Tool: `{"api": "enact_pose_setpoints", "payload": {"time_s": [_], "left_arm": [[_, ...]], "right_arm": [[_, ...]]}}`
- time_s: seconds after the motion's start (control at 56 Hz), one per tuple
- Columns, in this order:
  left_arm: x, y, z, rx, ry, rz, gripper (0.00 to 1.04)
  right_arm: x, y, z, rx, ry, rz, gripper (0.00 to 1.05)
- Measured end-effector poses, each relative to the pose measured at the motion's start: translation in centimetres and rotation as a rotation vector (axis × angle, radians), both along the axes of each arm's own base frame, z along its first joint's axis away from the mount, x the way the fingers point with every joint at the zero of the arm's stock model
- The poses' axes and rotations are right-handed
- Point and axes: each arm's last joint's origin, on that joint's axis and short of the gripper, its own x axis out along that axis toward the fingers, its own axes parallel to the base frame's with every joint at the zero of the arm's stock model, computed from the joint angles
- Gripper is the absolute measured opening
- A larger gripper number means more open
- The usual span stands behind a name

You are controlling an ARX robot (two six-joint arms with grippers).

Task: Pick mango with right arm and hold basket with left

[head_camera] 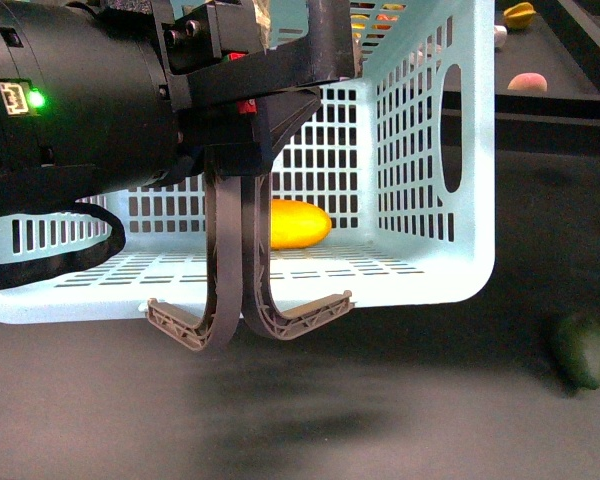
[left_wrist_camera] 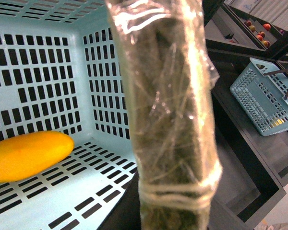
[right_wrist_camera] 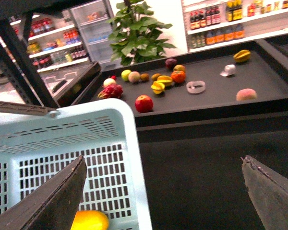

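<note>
The turquoise basket (head_camera: 420, 150) lies tipped with its open side toward the front camera. The yellow-orange mango (head_camera: 298, 224) rests inside it, on the slotted wall that is lowest. My left gripper (head_camera: 238, 150) is shut on the two grey-brown handles (head_camera: 225, 260), which hang down and curl outward. In the left wrist view the mango (left_wrist_camera: 29, 155) lies in the basket (left_wrist_camera: 43, 72), beside a clear-wrapped brownish bar (left_wrist_camera: 168, 120) close to the lens. My right gripper (right_wrist_camera: 163, 191) is open over the dark table beside the basket's rim (right_wrist_camera: 132, 153). One of its fingers (right_wrist_camera: 53, 201) partly covers the mango (right_wrist_camera: 89, 221).
A dark green oval fruit (head_camera: 580, 350) lies on the dark table at the right. Behind it, a raised display shelf (right_wrist_camera: 216, 100) holds several loose fruits. A second turquoise basket (left_wrist_camera: 264, 96) sits on a lower shelf. A potted plant and store shelves stand further back.
</note>
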Motion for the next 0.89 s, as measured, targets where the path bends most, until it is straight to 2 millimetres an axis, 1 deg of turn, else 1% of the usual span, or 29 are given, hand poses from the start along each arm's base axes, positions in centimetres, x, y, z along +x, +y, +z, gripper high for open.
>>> {"api": "enact_pose_setpoints", "payload": {"time_s": [0.143, 0.196, 0.446, 0.482, 0.553, 0.624, 0.66, 0.714, 0.749, 0.892], "left_arm": [[0.0, 0.0, 0.0, 0.0, 0.0, 0.001, 0.08], [0.0, 0.0, 0.0, 0.0, 0.0, 0.001, 0.08], [0.0, 0.0, 0.0, -0.002, 0.002, 0.001, 0.08], [0.0, 0.0, 0.0, -0.002, 0.002, 0.001, 0.08], [0.0, 0.0, 0.0, -0.002, 0.001, 0.0, 0.08], [0.0, 0.0, 0.0, -0.001, 0.001, 0.0, 0.08], [0.0, 0.0, 0.0, -0.003, 0.003, 0.001, 0.08], [0.0, 0.0, 0.0, -0.004, 0.004, 0.002, 0.08], [0.0, 0.0, 0.0, -0.004, 0.004, 0.002, 0.08], [0.0, 0.0, 0.0, -0.004, 0.003, 0.001, 0.08]], "right_arm": [[-2.7, -0.9, -0.9, 0.011, 0.042, -0.097, 0.97], [-3.1, -1.0, -1.0, 0.014, 0.043, -0.107, 0.97], [-3.2, -1.0, -0.9, 0.018, 0.038, -0.105, 0.97], [-3.2, -1.0, -0.9, 0.004, 0.026, -0.093, 0.95], [-3.5, -1.2, -1.1, -0.078, -0.034, -0.056, 0.83], [-3.9, -1.5, -1.5, -0.159, -0.046, -0.045, 0.72], [-4.1, -1.7, -1.8, -0.189, -0.048, -0.047, 0.65], [-4.3, -1.9, -2.0, -0.209, -0.047, -0.05, 0.58], [-4.5, -2.0, -2.3, -0.22, -0.047, -0.051, 0.51], [-5.1, -2.4, -2.8, -0.241, -0.047, -0.048, 0.3]]}}
